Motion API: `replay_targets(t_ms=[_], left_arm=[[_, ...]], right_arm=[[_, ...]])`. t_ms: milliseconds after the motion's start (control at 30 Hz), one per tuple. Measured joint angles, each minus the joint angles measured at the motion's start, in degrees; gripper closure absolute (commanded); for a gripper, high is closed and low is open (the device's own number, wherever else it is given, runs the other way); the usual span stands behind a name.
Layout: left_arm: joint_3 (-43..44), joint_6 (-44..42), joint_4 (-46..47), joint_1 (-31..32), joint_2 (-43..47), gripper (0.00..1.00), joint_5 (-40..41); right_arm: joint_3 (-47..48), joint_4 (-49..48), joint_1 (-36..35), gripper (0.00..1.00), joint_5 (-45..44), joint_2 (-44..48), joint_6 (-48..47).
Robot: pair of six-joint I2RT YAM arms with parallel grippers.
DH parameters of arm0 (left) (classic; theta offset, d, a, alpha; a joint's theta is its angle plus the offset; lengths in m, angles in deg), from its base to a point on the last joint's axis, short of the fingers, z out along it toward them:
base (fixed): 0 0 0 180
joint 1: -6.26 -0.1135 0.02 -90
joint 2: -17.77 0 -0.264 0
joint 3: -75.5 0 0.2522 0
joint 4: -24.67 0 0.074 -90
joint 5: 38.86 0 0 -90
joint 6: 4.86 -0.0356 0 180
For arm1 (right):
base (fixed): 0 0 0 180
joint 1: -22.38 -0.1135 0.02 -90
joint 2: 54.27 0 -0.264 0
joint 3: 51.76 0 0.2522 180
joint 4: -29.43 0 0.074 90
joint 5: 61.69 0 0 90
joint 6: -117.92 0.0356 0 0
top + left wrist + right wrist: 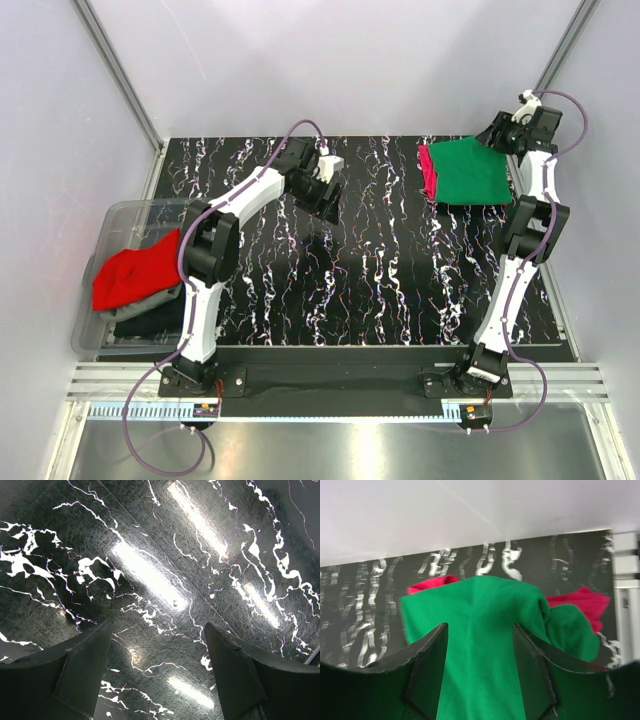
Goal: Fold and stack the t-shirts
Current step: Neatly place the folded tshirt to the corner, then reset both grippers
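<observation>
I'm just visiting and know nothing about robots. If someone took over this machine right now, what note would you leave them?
Left hand: open, empty, over bare table.
Right hand: fingers astride the green t-shirt; whether it grips is unclear.
Done: green t-shirt lies on the magenta t-shirt at the table's far right, one end bunched.
To do: red t-shirt, grey t-shirt and black t-shirt sit heaped in the clear bin; fold them and add to the stack.

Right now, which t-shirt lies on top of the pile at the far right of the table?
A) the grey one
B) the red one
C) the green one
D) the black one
C: the green t-shirt covers the magenta-pink t-shirt, whose edge shows beside it.
</observation>
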Motion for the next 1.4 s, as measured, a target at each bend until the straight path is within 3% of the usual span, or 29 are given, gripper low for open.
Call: replay_targets(t_ms=[467, 900, 1133, 1267, 1400], left_arm=[[-0.8, 0.0, -0.2, 0.3, 0.0, 0.19, 0.3], [-0.8, -0.3, -0.3, 1.9, 0.0, 0.19, 0.7], [0.1, -2.1, -0.4, 1.9, 0.0, 0.19, 3.4], [0.0, -2.8, -0.5, 1.1, 0.1, 0.19, 3.8], [-0.1, -2.8, -0.5, -1.2, 1.2, 0.19, 3.6]], right_arm=[[7.2, 0.4, 0.0, 0.35, -7.6, -8.8, -5.8], [11.4, 0.3, -0.3, 0.27, -5.1, -9.0, -9.0], [-3.3, 1.2, -2.2, 0.25, 1.0, 8.1, -14.3], [-15.1, 0.0, -5.6, 0.25, 3.6, 22.3, -17.0], [-23.1, -0.9, -10.0, 0.27, 5.0, 29.5, -18.0]])
